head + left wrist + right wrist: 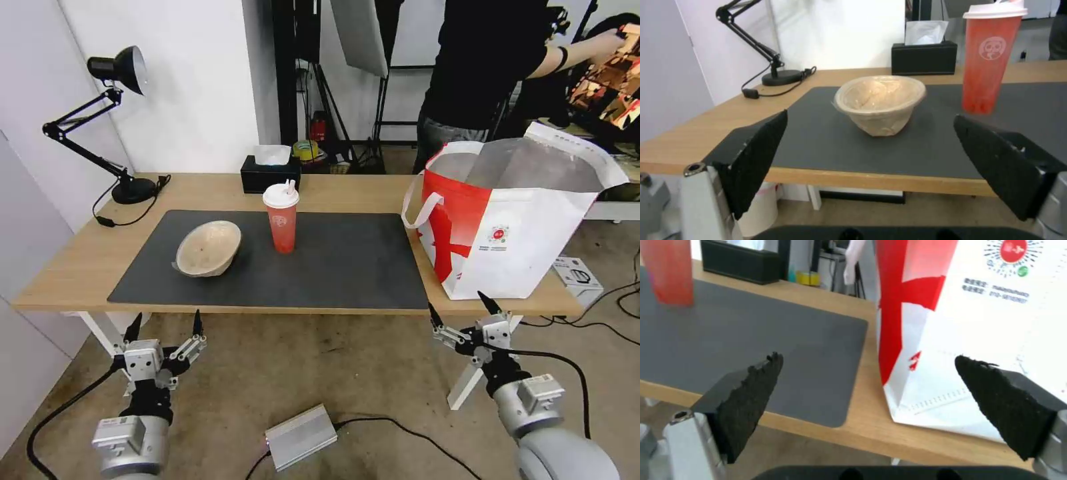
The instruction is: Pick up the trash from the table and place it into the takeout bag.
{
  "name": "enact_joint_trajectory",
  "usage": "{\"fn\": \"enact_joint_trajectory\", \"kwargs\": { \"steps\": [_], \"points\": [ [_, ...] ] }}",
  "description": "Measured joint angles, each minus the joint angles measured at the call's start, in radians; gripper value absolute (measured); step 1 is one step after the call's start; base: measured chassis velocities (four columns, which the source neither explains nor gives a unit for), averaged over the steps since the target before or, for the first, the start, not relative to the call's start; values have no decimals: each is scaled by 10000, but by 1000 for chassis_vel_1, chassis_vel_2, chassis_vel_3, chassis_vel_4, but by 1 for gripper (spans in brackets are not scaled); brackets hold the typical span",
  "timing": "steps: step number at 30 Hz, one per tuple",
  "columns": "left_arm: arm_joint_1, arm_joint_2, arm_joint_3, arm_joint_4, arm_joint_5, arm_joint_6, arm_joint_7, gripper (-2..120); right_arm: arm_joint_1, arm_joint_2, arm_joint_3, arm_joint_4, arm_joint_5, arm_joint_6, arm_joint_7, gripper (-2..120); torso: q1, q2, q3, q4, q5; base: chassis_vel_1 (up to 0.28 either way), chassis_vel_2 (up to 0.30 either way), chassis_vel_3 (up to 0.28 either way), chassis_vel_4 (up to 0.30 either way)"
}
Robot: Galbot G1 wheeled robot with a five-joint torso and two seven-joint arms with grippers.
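Head view: left end effector (pixel 164 325) hanging spread below the light-wood surface (pixel 80 267), facing the beige shallow pulp bowl (pixel 209 248) on the mat; probably best gripping its rim. Right end effector (pixel 461 309) waiting spread beside the white-red foil-lined takeout bag (pixel 513 220).

Takeout bag (pixel 978 340) top cut off; drink cup (pixel 667 271) blurred, cropped

The takeout bag (pixel 996 323) carries a small round red logo ringed with dots, holding white characters too small to read, with a little green mark at its lower right. Beneath it run two lines of tiny dark print; the lower looks like a phone number beginning 010 (its remaining digits cannot be made out). The red drink cup (pixel 989 63) bears a pale round panda-like emblem, without legible words.
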Motion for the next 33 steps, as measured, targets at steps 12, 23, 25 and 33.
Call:
{"fn": "enact_joint_trajectory", "kwargs": {
  "steps": [12, 23, 25, 33],
  "points": [
    [15, -45, 3, 32, 12, 3, 1, 100, -110, 163, -18, -273, -300, 269, 309, 99, 0, 0, 1, 0, 0, 0, 0, 0, 0],
    [16, -37, -30, 50, 14, 3, 1, 100, -175, 294, -10, -347, -331, 415, 621, 98, 0, 0, 1, 0, 0, 0, 0, 0, 0],
    [9, -44, -30, 65, 14, 3, 1, 100, -220, 333, -106, -376, -354, 434, 844, 98, 0, 0, 0, 0, 0, 0, 0, 0, 0],
    [-1, -66, -26, 84, 13, 4, 0, 100, -322, 382, -186, -427, -370, 465, 1203, 98, 0, 0, 1, 0, 0, 0, 0, 0, 0]
  ]
}}
